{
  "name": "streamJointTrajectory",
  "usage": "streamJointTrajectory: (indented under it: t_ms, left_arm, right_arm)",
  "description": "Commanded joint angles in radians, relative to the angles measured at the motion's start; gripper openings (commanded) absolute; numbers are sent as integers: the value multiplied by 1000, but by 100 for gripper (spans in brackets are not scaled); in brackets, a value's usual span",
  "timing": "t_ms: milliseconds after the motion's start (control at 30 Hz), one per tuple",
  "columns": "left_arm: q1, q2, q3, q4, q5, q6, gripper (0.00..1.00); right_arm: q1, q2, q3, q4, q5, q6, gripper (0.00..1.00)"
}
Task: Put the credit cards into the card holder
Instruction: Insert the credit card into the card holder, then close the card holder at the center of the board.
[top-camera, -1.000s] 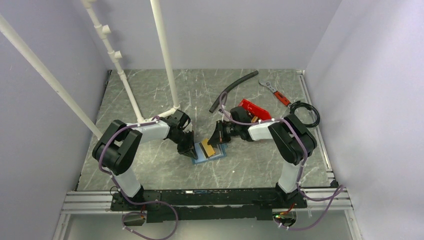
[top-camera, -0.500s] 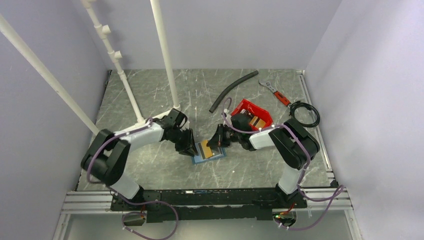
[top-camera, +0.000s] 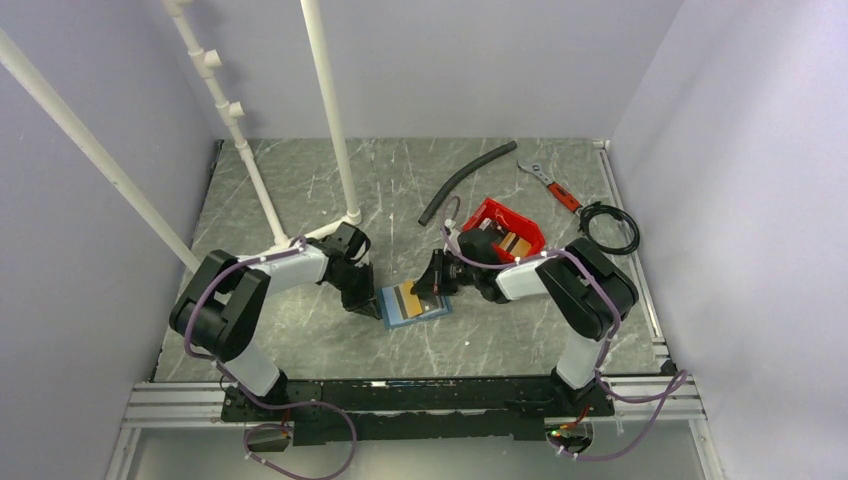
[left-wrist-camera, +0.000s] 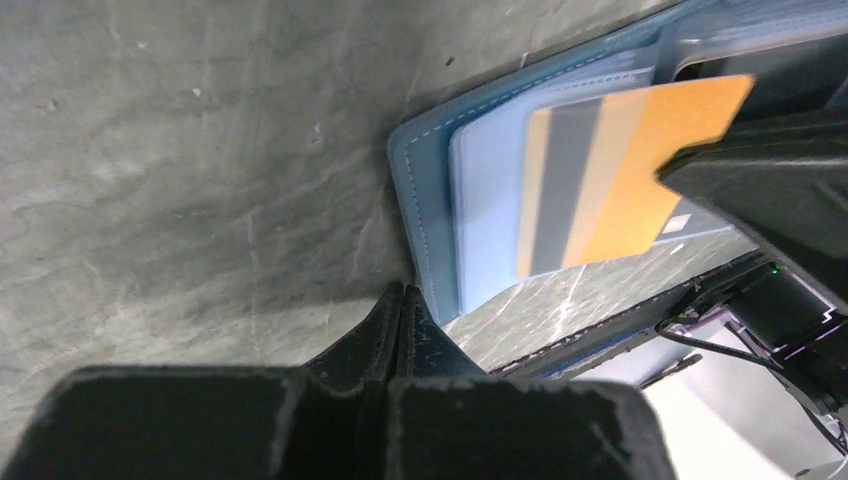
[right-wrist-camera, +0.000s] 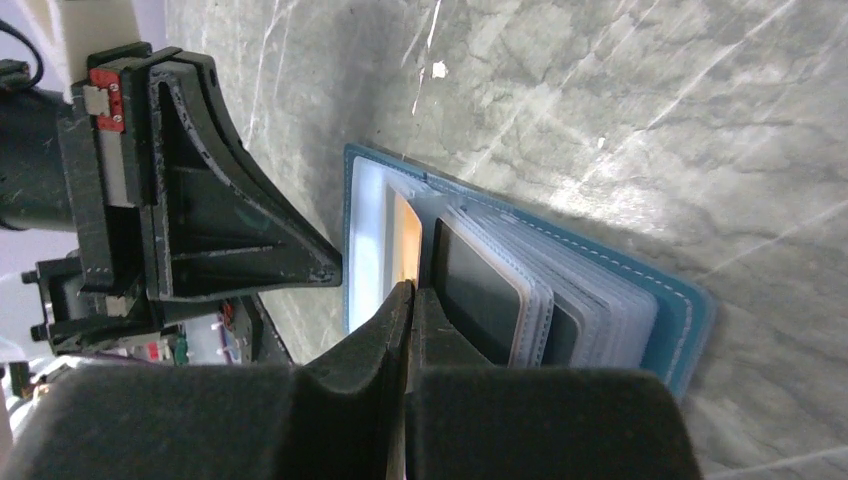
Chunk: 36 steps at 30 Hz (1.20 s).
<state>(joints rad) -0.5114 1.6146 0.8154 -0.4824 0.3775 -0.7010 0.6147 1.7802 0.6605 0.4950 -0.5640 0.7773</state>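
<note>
The blue card holder (top-camera: 428, 311) lies open on the table between the two arms. My right gripper (top-camera: 437, 283) is shut on a tan-brown card with a grey stripe (top-camera: 408, 297), holding it by its edge, face up, over the holder's grey-blue pockets. In the right wrist view the right gripper (right-wrist-camera: 410, 290) pinches the card (right-wrist-camera: 405, 240) next to pockets with dark cards (right-wrist-camera: 480, 290) in them. My left gripper (top-camera: 366, 302) is shut and empty. In the left wrist view the left gripper (left-wrist-camera: 402, 295) touches the holder's edge (left-wrist-camera: 428, 200), and the tan card (left-wrist-camera: 600, 170) shows above it.
A red bin (top-camera: 487, 213) with tan contents stands behind the right gripper. A black hose (top-camera: 465, 180), a wrench (top-camera: 548, 185) and a black cable coil (top-camera: 610, 226) lie at the back right. White pipe legs (top-camera: 340, 200) stand behind the left arm.
My left gripper has slid left off the holder to its left edge. The tan card has stayed in about the same place over the holder, still in my right gripper.
</note>
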Motion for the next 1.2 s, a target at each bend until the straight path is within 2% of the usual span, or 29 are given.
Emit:
streamJointTrajectory:
  t_ms: [0, 133, 267, 400, 467, 567, 700, 800, 867, 933, 1000, 1167]
  left_arm:
    - [-13, 23, -2, 52, -18, -25, 0]
    - [-29, 41, 1, 85, -15, -43, 0]
    - [-31, 17, 3, 69, -35, -40, 0]
    - [-28, -17, 11, 18, -45, -17, 2]
    - [-24, -47, 12, -7, -41, -8, 7]
    - [-2, -102, 0, -23, -11, -6, 22]
    - [29, -150, -28, 20, 44, -22, 43]
    - [46, -116, -45, 90, 95, -37, 49]
    - [48, -78, -39, 110, 112, -37, 48]
    - [52, -56, -41, 147, 119, -37, 46]
    - [62, -49, -70, 247, 173, -58, 45]
    - [67, -46, -152, 578, 331, -149, 45]
  right_arm:
    - [69, 15, -20, 19, 121, 54, 0]
    - [127, 38, -48, 139, 138, 157, 0]
    - [119, 3, 8, -25, 173, 58, 2]
    - [118, -62, 118, -339, 234, -97, 26]
    - [120, -107, 162, -531, 274, -178, 37]
    - [120, -213, 171, -674, 320, -284, 52]
    - [119, -255, 209, -813, 391, -387, 62]
    - [108, -226, 215, -816, 399, -420, 58]
    - [105, -200, 221, -816, 424, -424, 47]
    - [102, -193, 207, -799, 463, -422, 40]
    - [91, -182, 192, -772, 468, -420, 35]
    - [66, -150, 138, -677, 375, -394, 33]
